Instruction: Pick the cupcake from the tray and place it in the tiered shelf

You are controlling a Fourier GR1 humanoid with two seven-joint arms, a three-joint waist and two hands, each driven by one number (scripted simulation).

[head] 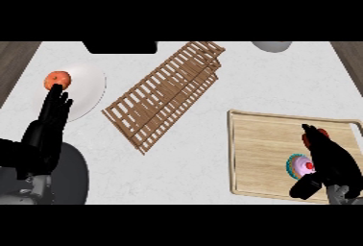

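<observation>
The cupcake (304,166), pink-topped in a teal paper cup, sits on the wooden tray (264,149) at the near right of the surface (184,158), about midway between the tray's left and right sides. My right hand (327,161) lies just to the right of it, coming in from the near right edge with its fingers reaching away from me past the cake and its thumb down at the cake's near side. The hand hides much of the cupcake, and I cannot tell whether the fingers have closed around it or only hover beside it. The cake looks to be resting on the tray, not lifted.

I judge that I am at the grasp step: the hand is on station and the pick is not yet complete. The next move calls for closing round the paper cup without crushing the topping, then lifting straight up to clear the tray's raised rim.

The tiered shelf (168,93), a brown slatted wooden rack, lies well apart to the far left of the tray, running diagonally across the middle of the surface. The carry will have to travel left and away from me, and end with a level set-down on a slatted tier.

Further left, a white plate (89,91) holds a red-orange round fruit (58,79), perhaps an apple. My left hand (51,120) rests at the near left, open, fingers straight and pointing toward that fruit.
</observation>
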